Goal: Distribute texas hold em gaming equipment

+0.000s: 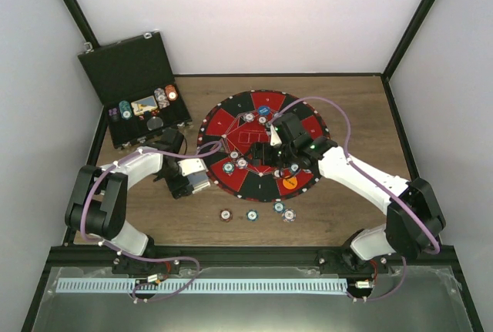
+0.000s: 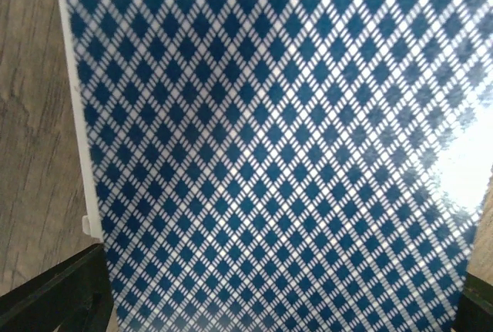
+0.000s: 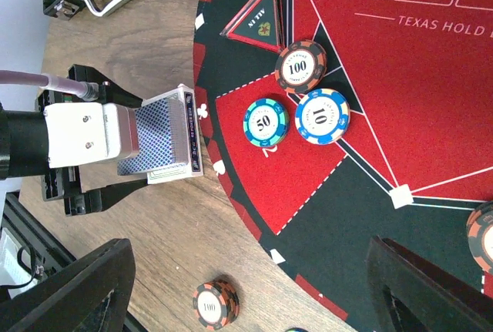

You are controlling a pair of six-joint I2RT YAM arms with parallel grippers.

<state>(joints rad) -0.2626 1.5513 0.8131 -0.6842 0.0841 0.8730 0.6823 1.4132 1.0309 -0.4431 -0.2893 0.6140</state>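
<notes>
My left gripper (image 1: 194, 176) is open around a deck of playing cards (image 3: 163, 135) with blue diamond-patterned backs, just off the mat's left edge above the wood. The card back fills the left wrist view (image 2: 277, 139), with black fingers (image 2: 62, 293) at the bottom corners. My right gripper (image 1: 273, 139) hovers open and empty over the mat; its fingers (image 3: 77, 290) frame the mat's edge. A brown 100 chip (image 3: 300, 66), a teal 50 chip (image 3: 266, 122) and a blue-white 10 chip (image 3: 322, 115) lie on the mat. A brown 100 stack (image 3: 214, 303) sits on the wood.
The round red-and-black mat (image 1: 231, 120) covers the table's middle, with a blue disc (image 1: 263, 110) and an orange disc (image 1: 290, 182) on it. Several chips (image 1: 252, 214) lie in a row in front of it. The open black case (image 1: 123, 70) with more chips stands at the back left.
</notes>
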